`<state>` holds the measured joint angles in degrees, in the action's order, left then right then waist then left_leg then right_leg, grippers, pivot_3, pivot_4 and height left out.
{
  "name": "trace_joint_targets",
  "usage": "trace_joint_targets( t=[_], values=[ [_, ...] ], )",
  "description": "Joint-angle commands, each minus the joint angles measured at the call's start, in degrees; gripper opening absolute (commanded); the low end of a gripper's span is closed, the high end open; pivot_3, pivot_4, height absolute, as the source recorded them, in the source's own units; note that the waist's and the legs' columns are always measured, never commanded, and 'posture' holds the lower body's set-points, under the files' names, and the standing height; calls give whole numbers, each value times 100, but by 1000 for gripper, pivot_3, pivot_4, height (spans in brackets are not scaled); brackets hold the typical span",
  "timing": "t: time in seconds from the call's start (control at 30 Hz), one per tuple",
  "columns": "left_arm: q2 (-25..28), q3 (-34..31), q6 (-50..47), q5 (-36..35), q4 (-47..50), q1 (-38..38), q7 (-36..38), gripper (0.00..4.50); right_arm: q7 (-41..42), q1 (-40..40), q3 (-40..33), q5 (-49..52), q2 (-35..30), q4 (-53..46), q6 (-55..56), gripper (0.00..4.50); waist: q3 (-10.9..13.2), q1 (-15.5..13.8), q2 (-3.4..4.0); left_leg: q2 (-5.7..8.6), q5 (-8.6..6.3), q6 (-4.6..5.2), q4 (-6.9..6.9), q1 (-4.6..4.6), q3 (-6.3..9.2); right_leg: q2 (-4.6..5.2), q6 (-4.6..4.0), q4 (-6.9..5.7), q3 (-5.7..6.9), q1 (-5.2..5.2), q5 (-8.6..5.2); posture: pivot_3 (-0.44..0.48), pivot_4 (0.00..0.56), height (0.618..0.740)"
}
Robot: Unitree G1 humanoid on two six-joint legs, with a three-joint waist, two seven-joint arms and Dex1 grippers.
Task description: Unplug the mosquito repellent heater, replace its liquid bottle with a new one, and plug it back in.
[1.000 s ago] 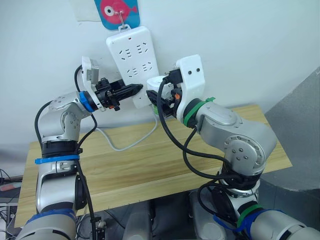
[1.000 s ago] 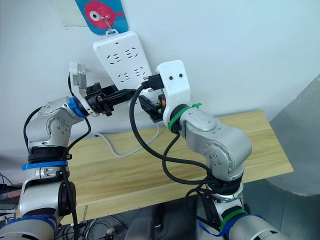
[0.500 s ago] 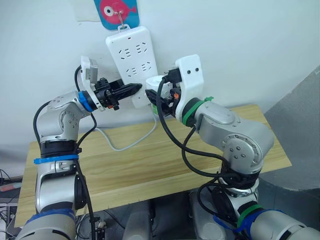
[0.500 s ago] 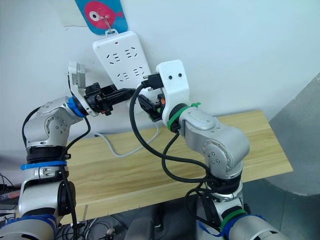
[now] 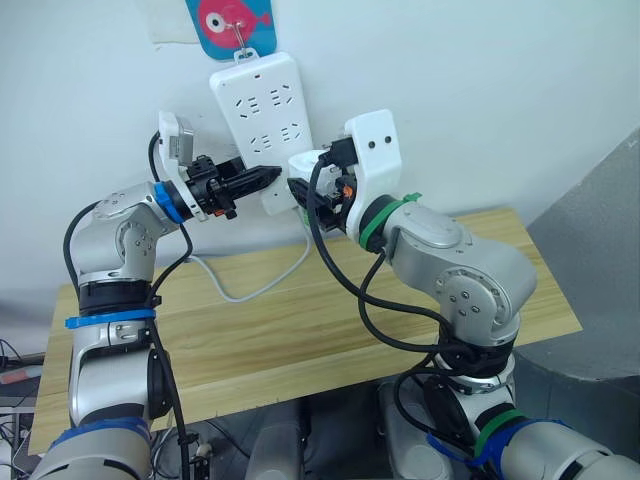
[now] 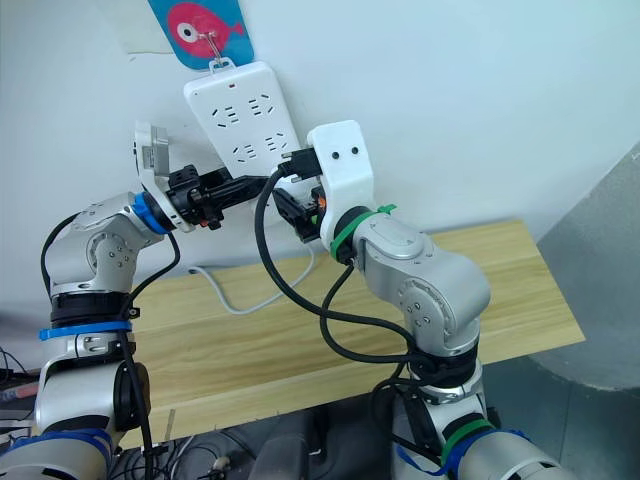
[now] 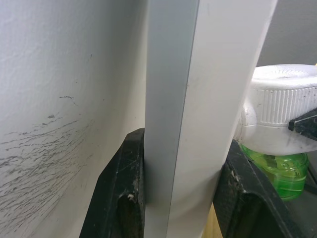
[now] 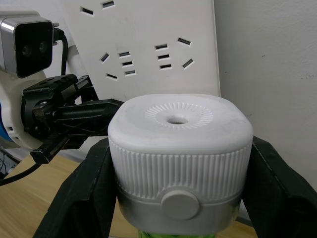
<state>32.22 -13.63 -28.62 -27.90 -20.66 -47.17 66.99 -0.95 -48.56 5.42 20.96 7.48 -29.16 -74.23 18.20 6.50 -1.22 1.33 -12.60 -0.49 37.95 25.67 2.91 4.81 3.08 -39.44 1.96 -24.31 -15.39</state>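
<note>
text: none legible | power strip (image 5: 262, 125): socket slots only, no readable marking | blue hanger card (image 5: 228, 25) above left claw (image 5: 272, 176): pink fish picture, no words | heater (image 8: 179, 163): no brand or label readable

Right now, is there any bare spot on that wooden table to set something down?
Yes. The wooden table looks bare except for the white cable looping near its back edge. It is crowded up at the wall, where the left claw grips the power strip and the right claw holds the heater.
</note>
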Motion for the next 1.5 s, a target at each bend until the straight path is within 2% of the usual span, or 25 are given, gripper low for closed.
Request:
trace_joint_targets(
  t=[0.03,0.6,0.83,1.07,1.27,1.5],
  values=[
    [-296,56,-303,-486,417,-424,-99,1309,582,-105,819,399,499,509,133,2954,1,1,0,0,1,-1,0,-1,0,0,0,0,0,0,0,-154,365,734],
    [-415,-165,-781,-732,596,-467,-334,1309,455,-69,689,403,701,630,249,2954,51,1,-3,-9,39,-7,-8,-8,6,-8,-21,0,3,0,15,-156,367,734],
    [-429,-255,-1018,-705,717,-388,-352,1309,545,133,478,579,322,-96,-300,2954,80,-17,0,-19,49,-3,-10,-11,11,-20,-17,1,4,0,23,-160,371,734],
    [-378,-272,-1054,-693,736,-367,-356,1309,566,292,374,612,337,-602,-790,2954,93,-57,2,-17,48,-4,-39,-8,11,-20,-28,28,5,2,29,-164,370,734],
    [-361,-251,-1062,-698,787,-340,-330,1309,607,182,347,474,296,-377,-609,2954,94,-81,0,-8,64,-30,-93,-9,11,-9,-28,45,10,-7,30,-161,362,734],
    [-357,-212,-1057,-726,849,-313,-324,1309,720,-164,301,361,238,111,-192,2954,96,-80,-1,-9,73,-37,-94,-10,13,-11,-28,44,13,-8,30,-156,350,734]
  ],
)
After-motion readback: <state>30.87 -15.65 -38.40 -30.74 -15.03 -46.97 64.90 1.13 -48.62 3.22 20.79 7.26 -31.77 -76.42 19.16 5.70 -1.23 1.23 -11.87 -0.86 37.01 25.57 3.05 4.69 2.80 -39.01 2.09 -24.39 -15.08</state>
